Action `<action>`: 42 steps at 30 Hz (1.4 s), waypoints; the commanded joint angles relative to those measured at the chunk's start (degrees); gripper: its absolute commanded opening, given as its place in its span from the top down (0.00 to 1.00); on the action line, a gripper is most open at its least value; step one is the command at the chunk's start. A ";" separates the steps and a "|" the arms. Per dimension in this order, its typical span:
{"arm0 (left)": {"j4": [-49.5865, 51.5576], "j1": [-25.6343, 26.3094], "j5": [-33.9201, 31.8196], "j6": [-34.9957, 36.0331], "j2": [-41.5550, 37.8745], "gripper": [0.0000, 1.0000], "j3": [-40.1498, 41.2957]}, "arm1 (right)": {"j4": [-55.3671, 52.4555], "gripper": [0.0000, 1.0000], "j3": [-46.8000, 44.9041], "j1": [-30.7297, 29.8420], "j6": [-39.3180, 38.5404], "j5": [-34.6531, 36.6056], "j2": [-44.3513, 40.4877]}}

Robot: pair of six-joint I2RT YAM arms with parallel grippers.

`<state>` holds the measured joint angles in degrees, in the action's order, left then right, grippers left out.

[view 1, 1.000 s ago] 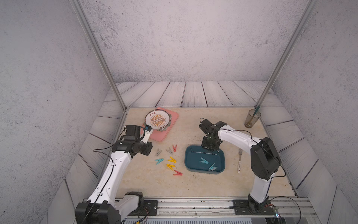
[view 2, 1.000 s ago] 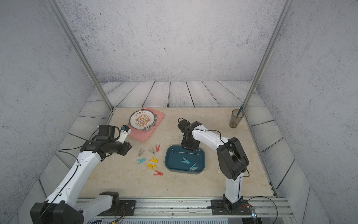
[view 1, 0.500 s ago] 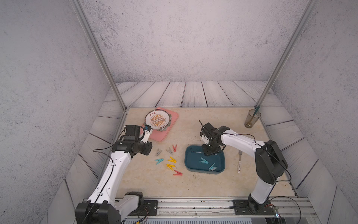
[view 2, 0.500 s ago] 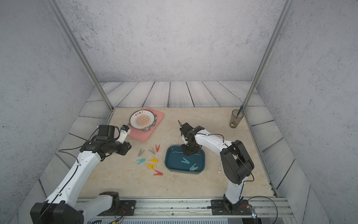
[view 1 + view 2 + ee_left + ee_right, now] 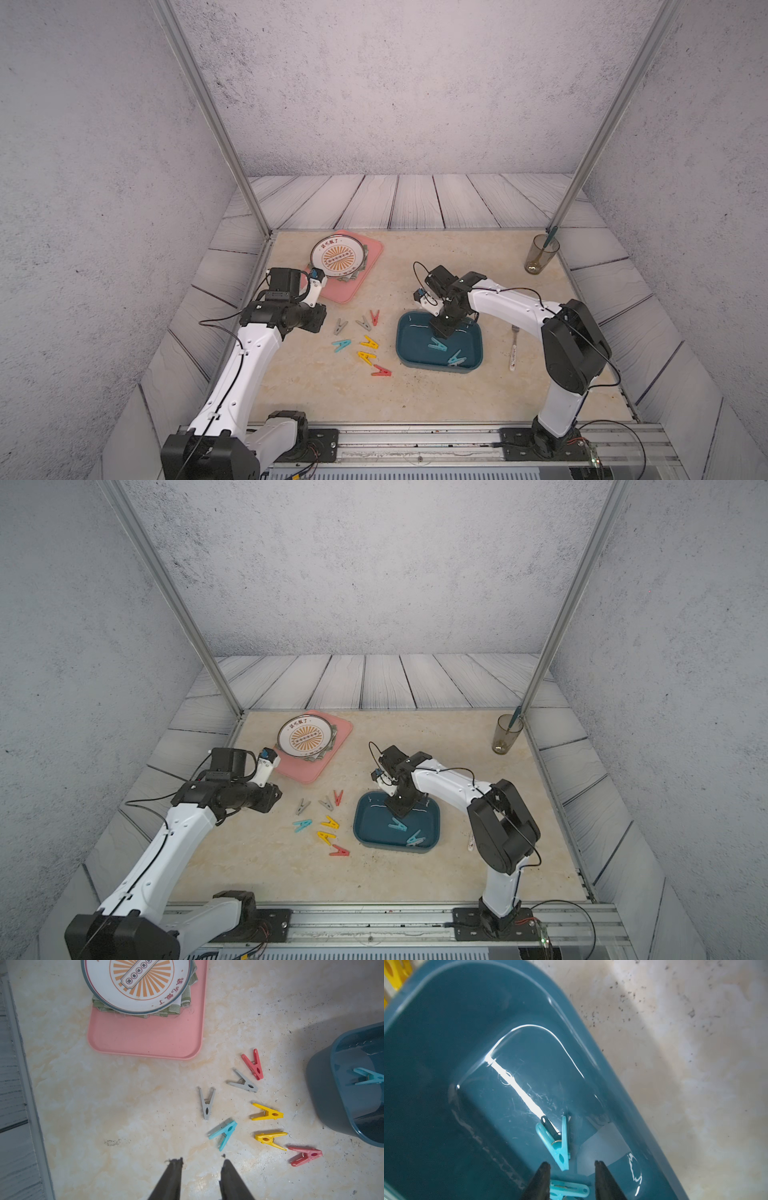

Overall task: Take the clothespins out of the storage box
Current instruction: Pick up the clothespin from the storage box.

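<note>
Box (image 5: 415,347) is sitting just off table (image 5: 415,399) centre, toward 4 o'clock. Two teal pins are lying inside it: one pin (image 5: 436,344) mid-floor, another pin (image 5: 456,358) against the 5 o'clock corner. Right gripper (image 5: 441,330) is reaching down into the box's 12 o'clock half, just beside the mid-floor pin. In the right wrist view its fingers (image 5: 544,1176) are standing spread and pinching nothing. One pin's closed end is lying in the gap at the tips, and the second is showing between the fingers nearer the camera. Touching or apart: cannot tell. Seven more pins (image 5: 369,343) are lying scattered on the table at the box's 9 o'clock: two red, two grey, two yellow, one teal, all apart from each other. Left gripper (image 5: 200,1161) is hovering over bare table at 9 o'clock of that scatter, fingers (image 5: 172,1178) spread and empty, the teal one nearest its tips. Tray (image 5: 345,291) is sitting at the table's 10 o'clock, carrying a plate (image 5: 338,255) on a green cloth (image 5: 172,1009). Fork (image 5: 514,353) is lying at the box's 3 o'clock, near but apart. Glass (image 5: 540,255) is standing in the 2 o'clock corner.
</note>
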<state>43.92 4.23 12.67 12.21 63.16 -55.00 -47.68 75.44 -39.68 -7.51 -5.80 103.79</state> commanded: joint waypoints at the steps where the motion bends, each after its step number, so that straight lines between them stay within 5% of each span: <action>1: -0.12 -0.55 -0.27 0.09 0.13 0.63 0.05 | 0.03 0.61 0.23 -1.08 -1.64 0.90 3.20; 25: -0.16 -0.72 -0.54 0.27 0.48 0.63 0.01 | 2.68 0.78 2.26 -2.55 1.11 3.61 11.31; 42: 0.02 -0.94 -1.06 0.54 -0.03 0.63 0.25 | 1.84 1.00 2.49 -2.59 2.41 3.12 1.23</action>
<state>43.90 3.86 11.81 12.23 63.16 -55.00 -43.81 77.30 -42.00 -5.56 -1.91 111.44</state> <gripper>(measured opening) 0.372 0.045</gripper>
